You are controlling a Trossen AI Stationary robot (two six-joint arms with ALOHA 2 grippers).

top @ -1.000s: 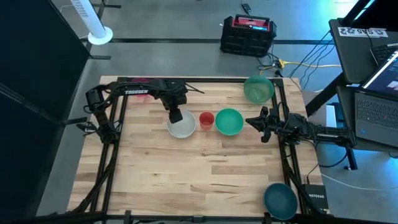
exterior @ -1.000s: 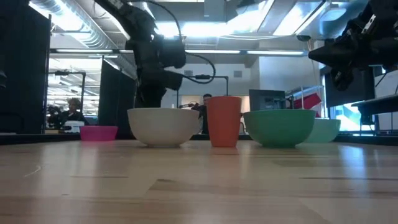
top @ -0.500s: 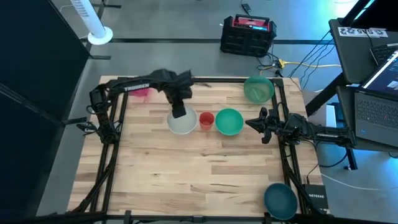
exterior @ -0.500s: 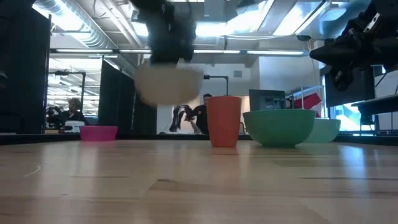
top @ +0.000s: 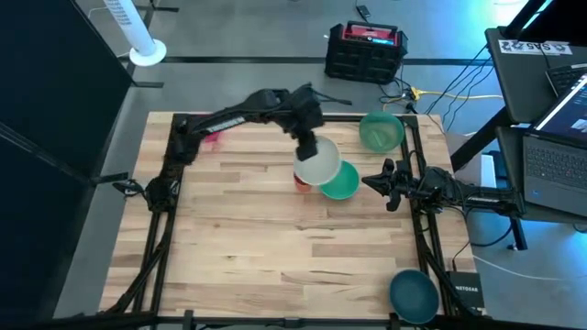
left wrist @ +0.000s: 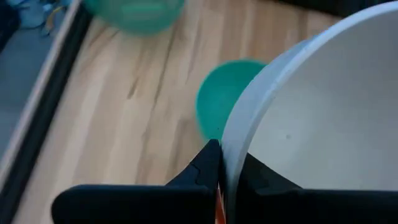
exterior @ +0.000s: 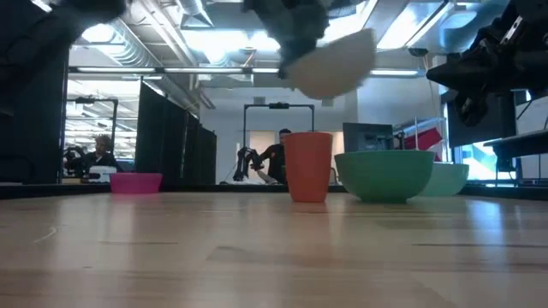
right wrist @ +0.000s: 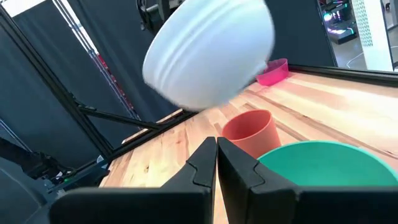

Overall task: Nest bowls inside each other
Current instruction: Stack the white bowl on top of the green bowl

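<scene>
A white bowl [top: 318, 166] hangs in the air, tilted, above the red cup [top: 300, 181] and the far left rim of the green bowl [top: 342, 181]. My left gripper [top: 307, 147] is shut on it. The pale green bowl [top: 381, 131] stands at the far right corner, the dark teal bowl [top: 413, 295] at the near right corner, and the pink bowl [top: 209, 137] far left, partly under the arm. My right gripper [right wrist: 216, 163] waits shut at the table's right edge, pointing level at the green bowl [right wrist: 323, 163]. My left gripper pinches the white bowl's rim [left wrist: 232, 149], with one finger [left wrist: 208, 167] outside the wall and the other inside. The fingers slant down from the table's far left. The bowl [exterior: 332, 62] is lifted clear and tipped, well above the cup [exterior: 308, 167].
Black rails frame the table [top: 275, 247] on its left, right and far sides. A black and red case [top: 365, 50] and cables lie on the floor beyond. A laptop [top: 555, 137] stands off the right edge. People show in the room behind in the low view.
My left gripper has risen and swung toward the table's right edge, carrying the white bowl. The bowl stood on the table left of the red cup; now it is lifted clear, tipped, and hangs above the cup and the green bowl.
</scene>
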